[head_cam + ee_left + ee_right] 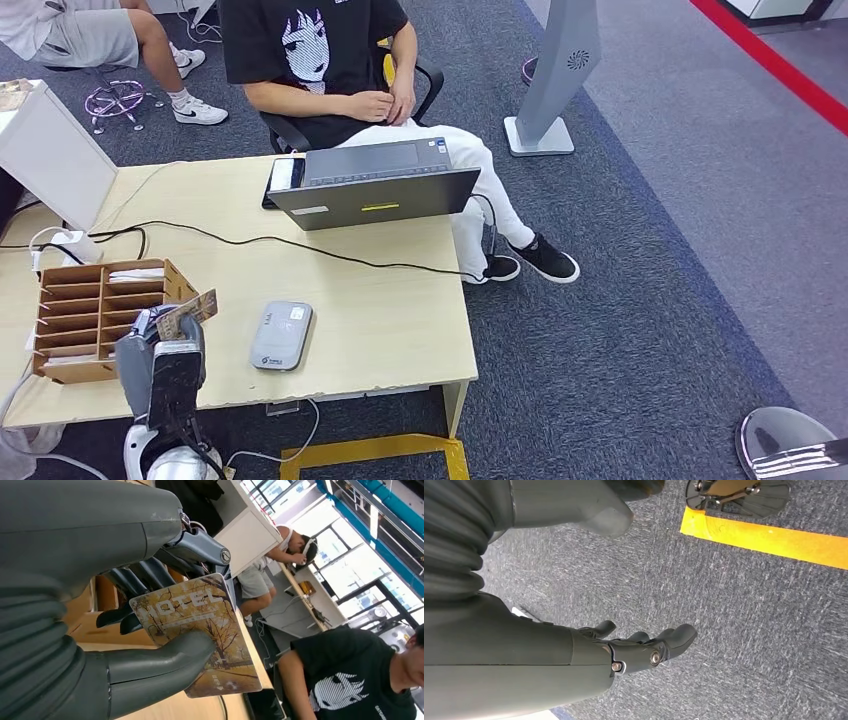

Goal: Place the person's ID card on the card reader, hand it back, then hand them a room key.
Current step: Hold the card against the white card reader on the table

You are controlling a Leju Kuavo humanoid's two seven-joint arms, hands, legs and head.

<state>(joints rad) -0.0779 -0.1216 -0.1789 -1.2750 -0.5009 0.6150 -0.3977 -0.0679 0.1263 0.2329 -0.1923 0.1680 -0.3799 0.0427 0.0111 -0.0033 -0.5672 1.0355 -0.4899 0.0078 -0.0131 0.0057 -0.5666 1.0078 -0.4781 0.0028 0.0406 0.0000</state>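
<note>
The left robot hand (165,335) pinches the hotel room key (202,630) above the near left tabletop (390,310), so probably only the handing to the seated person (330,60) remains.

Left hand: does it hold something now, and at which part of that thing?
Yes. The left hand holds a hotel key card, pinched about its middle between thumb and fingers. The right hand holds nothing.
</note>
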